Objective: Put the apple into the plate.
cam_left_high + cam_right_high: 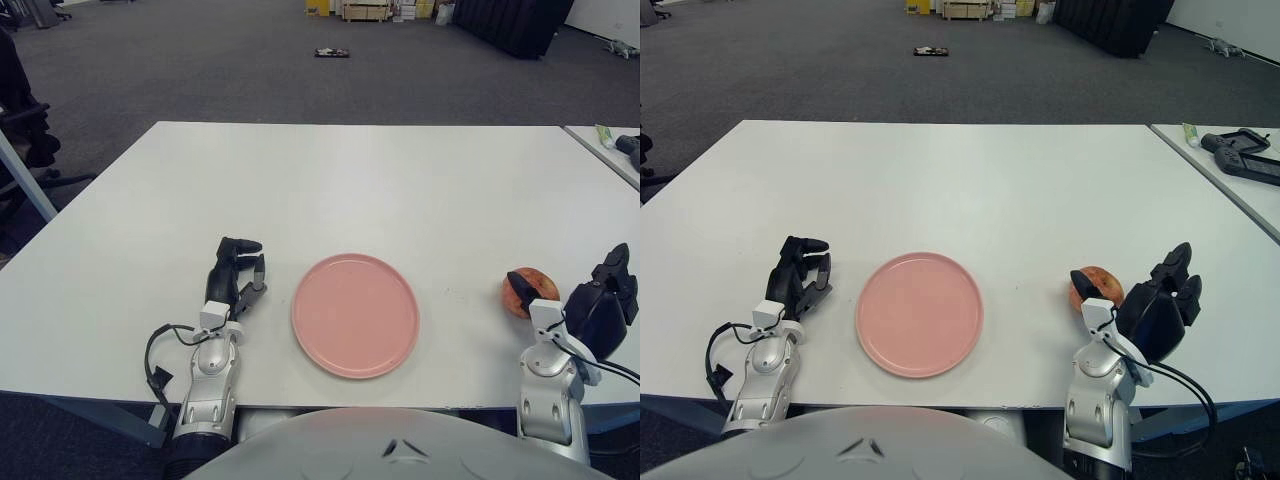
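On the white surface in the left eye view, the pink plate lies near the front edge, with nothing on it. The left hand shows just to the left of the plate, its dark fingers curled inward and holding nothing. Well to the right of the plate sits the apple (reddish, on the bare surface, apart from the plate). The right hand shows just beside the apple on its right; one dark finger lies over the apple's near side, while the others stand up and away from it.

Across in the right eye view, the same layout appears from slightly further right. The apple rests between the plate and the right hand, whose fingers are loosely spread rather than clamped around the fruit. The left hand shows left of the plate, fingers bent.
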